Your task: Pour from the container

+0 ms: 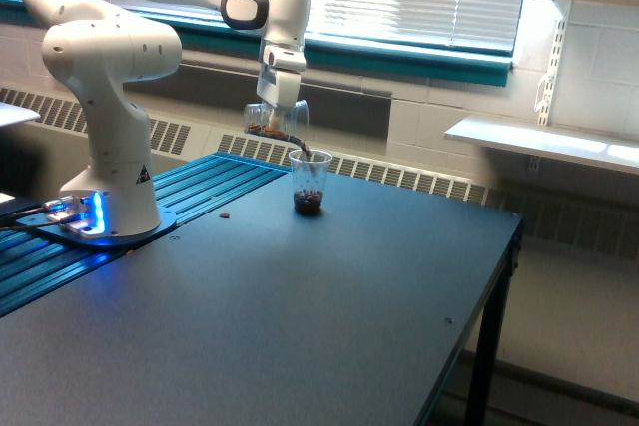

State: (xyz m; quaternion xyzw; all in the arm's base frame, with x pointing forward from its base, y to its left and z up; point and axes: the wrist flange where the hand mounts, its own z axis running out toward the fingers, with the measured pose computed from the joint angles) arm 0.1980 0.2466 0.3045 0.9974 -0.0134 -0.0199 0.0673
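The container [273, 121] is held tilted in the closed fingers [277, 109], above and beside a narrow cup [311, 182] on the desk [300, 316]. Granules are seen falling; the fingertips are hard to make out.

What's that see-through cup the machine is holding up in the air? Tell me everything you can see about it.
The container is a clear, rounded plastic cup with dark brown granules inside. The arm's pincer grips it from above, holding it in the air, tipped over with its mouth towards the exterior view's right. A thin brown stream runs from its lip into the narrow clear cup standing upright on the dark table just below, which already holds a brown heap at its bottom. Only the pincer touches it.
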